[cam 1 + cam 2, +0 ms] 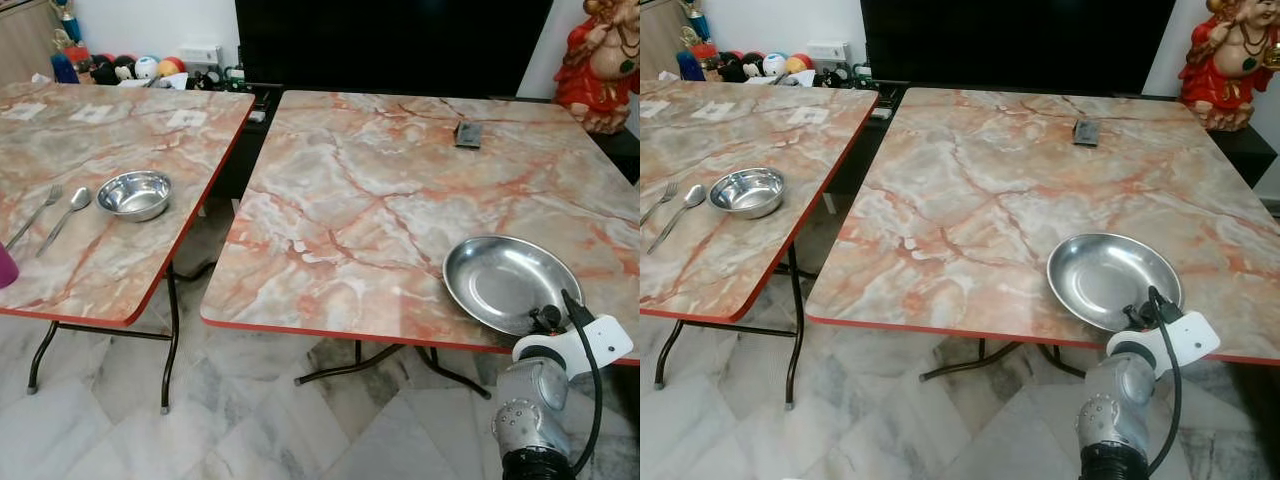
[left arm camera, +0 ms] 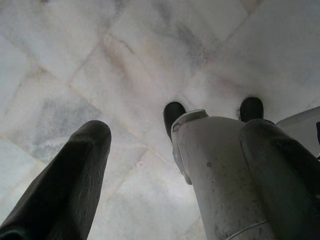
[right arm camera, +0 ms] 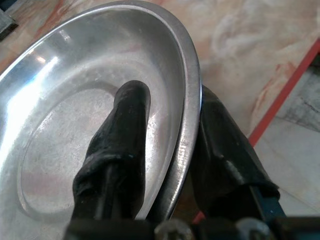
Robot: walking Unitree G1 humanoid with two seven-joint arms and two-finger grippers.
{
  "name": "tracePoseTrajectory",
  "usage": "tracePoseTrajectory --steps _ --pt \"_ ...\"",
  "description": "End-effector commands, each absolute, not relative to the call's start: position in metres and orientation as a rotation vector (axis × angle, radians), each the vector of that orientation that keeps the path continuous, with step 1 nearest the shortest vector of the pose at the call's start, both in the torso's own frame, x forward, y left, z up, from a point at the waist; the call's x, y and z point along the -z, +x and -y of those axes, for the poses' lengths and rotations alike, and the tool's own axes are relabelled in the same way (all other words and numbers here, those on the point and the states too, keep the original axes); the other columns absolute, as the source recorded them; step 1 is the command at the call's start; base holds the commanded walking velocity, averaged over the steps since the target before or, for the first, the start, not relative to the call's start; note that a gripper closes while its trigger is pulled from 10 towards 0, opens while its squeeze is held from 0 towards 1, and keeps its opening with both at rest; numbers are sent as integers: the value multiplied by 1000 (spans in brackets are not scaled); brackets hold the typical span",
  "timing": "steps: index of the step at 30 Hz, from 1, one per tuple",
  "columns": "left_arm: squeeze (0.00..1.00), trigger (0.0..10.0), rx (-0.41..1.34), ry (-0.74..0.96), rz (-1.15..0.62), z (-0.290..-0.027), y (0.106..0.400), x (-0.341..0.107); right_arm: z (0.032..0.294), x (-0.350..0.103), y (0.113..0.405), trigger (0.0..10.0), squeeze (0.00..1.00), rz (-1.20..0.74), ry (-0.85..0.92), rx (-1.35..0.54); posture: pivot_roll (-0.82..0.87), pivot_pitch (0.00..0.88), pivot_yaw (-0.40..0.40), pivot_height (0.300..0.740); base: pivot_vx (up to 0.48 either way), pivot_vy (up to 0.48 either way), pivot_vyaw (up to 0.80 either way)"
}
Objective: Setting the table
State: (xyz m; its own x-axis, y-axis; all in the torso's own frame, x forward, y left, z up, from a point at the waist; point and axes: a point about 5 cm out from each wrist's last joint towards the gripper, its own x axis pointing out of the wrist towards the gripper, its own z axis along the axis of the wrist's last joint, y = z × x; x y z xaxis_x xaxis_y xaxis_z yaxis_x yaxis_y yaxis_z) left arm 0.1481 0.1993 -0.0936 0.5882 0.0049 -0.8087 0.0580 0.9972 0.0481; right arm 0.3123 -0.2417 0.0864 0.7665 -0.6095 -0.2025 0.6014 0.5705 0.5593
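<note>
A shiny steel plate [image 1: 500, 280] lies near the front edge of the right marble table [image 1: 380, 200]. My right gripper [image 1: 548, 318] is at the plate's near rim, shut on it. In the right wrist view one finger [image 3: 125, 130] lies inside the plate [image 3: 65, 125] and the other sits under the rim. On the left table [image 1: 100, 130] a steel bowl [image 1: 134, 193] stands beside a spoon [image 1: 68, 215] and a fork [image 1: 38, 212]. My left gripper [image 2: 177, 132] hangs open over the floor beside my legs.
A narrow gap with marble floor [image 1: 200, 420] separates the two tables. A small dark object [image 1: 467, 134] lies at the right table's far side. A red statue [image 1: 600, 60] stands at the back right. A purple cup [image 1: 5, 265] shows at the left edge.
</note>
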Motion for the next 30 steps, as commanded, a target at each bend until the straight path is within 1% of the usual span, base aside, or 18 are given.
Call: tracePoseTrajectory --steps 1,7,8,9,14,20,21,22,23,24,30 --pt "0 10000 46 96 -1011 -202 129 101 242 -84 312 10000 0 4 643 712 -9 90 -22 740 0 0 0" --pt "0 10000 48 95 -1017 -199 126 102 239 -78 313 10000 0 -24 662 697 -5 92 -22 740 0 0 0" --pt "0 10000 50 95 -1018 -197 125 102 237 -78 315 10000 102 -30 669 684 -5 92 -22 740 0 0 0" --pt "0 10000 50 95 -1018 -197 125 103 236 -78 315 10000 118 -31 672 677 -5 93 -22 740 0 0 0" --pt "0 10000 54 96 -1018 -194 124 103 233 -79 318 10000 114 -37 669 659 -3 93 -22 740 0 0 0" --pt "0 10000 68 94 -1005 -186 127 103 232 -77 318 10000 137 -40 668 656 -4 95 -21 740 0 0 0" --pt "0 10000 69 94 -1004 -185 127 103 232 -77 318 10000 196 -40 669 656 -4 95 -21 740 0 0 0" --pt "0 10000 72 94 -1002 -184 128 103 232 -77 318 10000 373 -40 668 656 -4 95 -21 740 0 0 0" --pt "0 10000 72 94 -1002 -184 128 103 232 -77 318 10000 373 -40 668 656 -4 95 -21 740 0 0 0" --pt "0 10000 74 93 -1000 -183 128 103 233 -77 318 10000 463 -39 667 658 -4 95 -21 740 0 0 0" --pt "0 10000 77 93 -993 -179 130 103 235 -80 319 10000 455 -15 666 659 -7 95 -21 740 0 0 0"
